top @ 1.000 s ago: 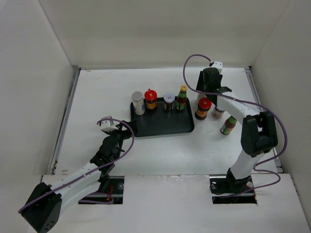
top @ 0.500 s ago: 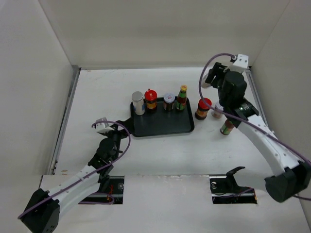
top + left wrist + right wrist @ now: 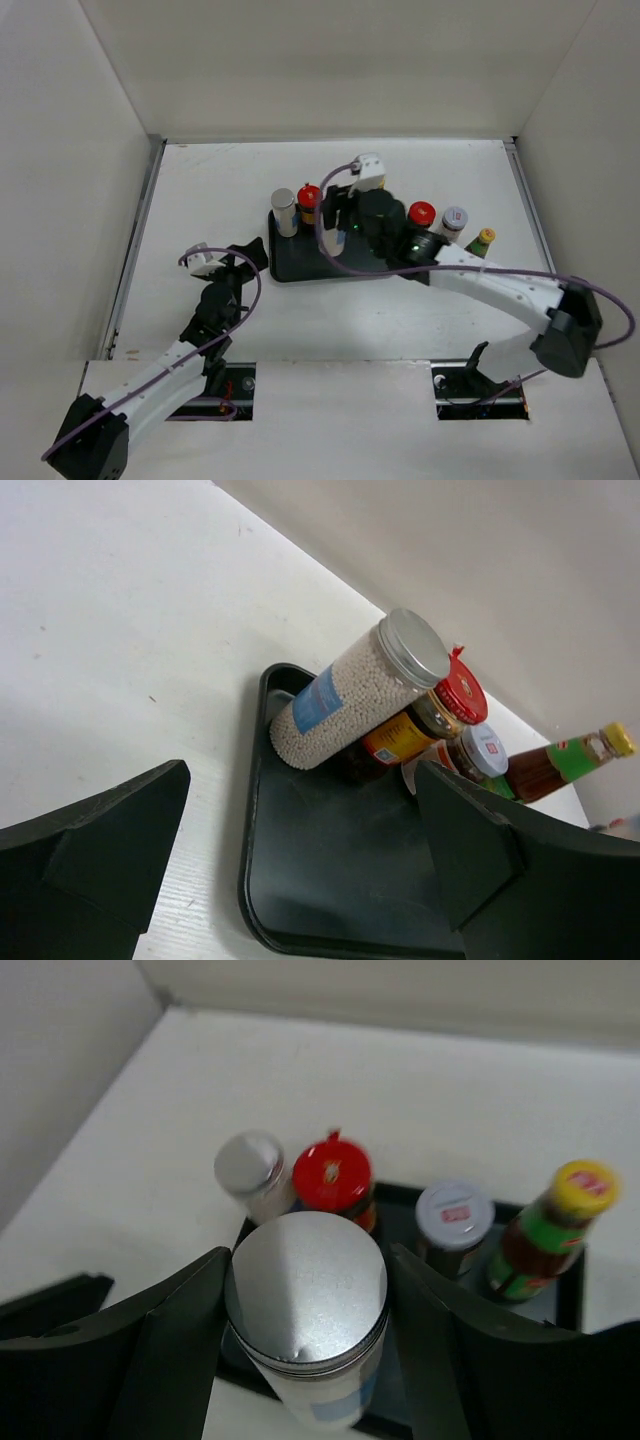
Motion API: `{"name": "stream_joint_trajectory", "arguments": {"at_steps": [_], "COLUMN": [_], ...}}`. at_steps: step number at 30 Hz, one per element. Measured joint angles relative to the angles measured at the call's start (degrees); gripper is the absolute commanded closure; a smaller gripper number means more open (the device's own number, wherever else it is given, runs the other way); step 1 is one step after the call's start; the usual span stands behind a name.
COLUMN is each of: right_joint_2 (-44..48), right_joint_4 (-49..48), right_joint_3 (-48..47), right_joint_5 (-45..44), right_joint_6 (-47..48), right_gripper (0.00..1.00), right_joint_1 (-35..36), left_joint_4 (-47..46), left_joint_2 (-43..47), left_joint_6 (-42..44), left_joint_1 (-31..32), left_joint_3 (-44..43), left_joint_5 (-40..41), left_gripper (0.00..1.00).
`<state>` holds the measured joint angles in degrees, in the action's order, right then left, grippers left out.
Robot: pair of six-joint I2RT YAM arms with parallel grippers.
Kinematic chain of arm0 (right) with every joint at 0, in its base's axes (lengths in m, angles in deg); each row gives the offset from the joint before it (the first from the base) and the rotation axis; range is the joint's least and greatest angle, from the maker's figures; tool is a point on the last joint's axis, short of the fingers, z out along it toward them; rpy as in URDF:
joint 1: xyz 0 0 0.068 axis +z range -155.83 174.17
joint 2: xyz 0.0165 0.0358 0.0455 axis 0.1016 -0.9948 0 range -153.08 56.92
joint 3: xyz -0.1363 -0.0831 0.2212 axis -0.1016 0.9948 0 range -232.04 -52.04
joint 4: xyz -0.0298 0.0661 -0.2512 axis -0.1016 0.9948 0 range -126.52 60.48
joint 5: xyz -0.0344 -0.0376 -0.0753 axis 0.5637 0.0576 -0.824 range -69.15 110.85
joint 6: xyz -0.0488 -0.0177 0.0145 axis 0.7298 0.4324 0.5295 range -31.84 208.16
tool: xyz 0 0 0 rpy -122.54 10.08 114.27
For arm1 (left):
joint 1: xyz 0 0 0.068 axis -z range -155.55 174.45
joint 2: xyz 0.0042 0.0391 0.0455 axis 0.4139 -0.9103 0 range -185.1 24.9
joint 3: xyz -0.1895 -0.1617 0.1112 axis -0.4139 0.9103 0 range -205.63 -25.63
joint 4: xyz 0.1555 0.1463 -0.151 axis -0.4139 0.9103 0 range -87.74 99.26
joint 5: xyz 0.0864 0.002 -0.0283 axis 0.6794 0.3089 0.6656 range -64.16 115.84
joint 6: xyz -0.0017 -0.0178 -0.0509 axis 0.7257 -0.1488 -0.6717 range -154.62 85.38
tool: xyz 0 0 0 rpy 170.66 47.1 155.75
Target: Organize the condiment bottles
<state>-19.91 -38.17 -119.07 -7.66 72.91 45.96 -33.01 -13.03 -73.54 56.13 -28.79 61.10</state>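
Silver-lidded jar (image 3: 305, 1290): clenched in the right gripper (image 3: 307, 1258), lower centre of its wrist view, above the dark tray (image 3: 250, 880), likely for placing there. Obstructions: bead-filled jar (image 3: 345, 695), red-capped jar (image 3: 332, 1175) and yellow-capped bottle (image 3: 555, 1215), ranked behind. Three bottles (image 3: 455, 220) stand right of the tray, overhead view. Left gripper (image 3: 300, 780): jaws released, empty, by the tray's left corner.

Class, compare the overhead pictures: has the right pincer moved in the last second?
Yes. The right pincer swung left: it was to the right of the tray and now hangs over it, closed on a silver-lidded jar.
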Motion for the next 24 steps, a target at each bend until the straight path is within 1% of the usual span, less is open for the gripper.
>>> {"name": "stream_joint_trajectory", "arguments": {"at_steps": [5, 9, 18, 20, 24], "right_joint_2": [-13.86, -21.40, -27.98, -29.05, -30.62], "right_joint_4": [-0.48, -1.22, -6.36, -7.17, -7.98], "right_joint_3": [-0.63, -2.80, -8.94, -9.92, -10.19], "right_joint_5": [3.87, 5.05, 4.33, 3.69, 2.34], "right_joint_6": [-1.86, -2.51, -1.92, -1.51, -1.01], "right_gripper": [0.57, 0.57, 0.56, 0.53, 0.38], "right_joint_1": [4.24, 6.34, 8.28, 8.28, 8.26], "left_joint_4": [1.44, 2.99, 4.22, 4.24, 4.24], "left_joint_2": [1.16, 0.26, 0.68, 0.76, 0.76], "left_joint_6": [-2.14, -3.80, -4.85, -4.85, -4.90], "left_joint_1": [-2.34, -3.28, -3.56, -3.56, -3.54], "left_joint_3": [0.09, 0.09, 0.11, 0.13, 0.13], "left_joint_5": [0.11, 0.02, -0.83, -0.96, -1.03], "left_gripper": [0.00, 0.00, 0.00, 0.00, 0.00]}}
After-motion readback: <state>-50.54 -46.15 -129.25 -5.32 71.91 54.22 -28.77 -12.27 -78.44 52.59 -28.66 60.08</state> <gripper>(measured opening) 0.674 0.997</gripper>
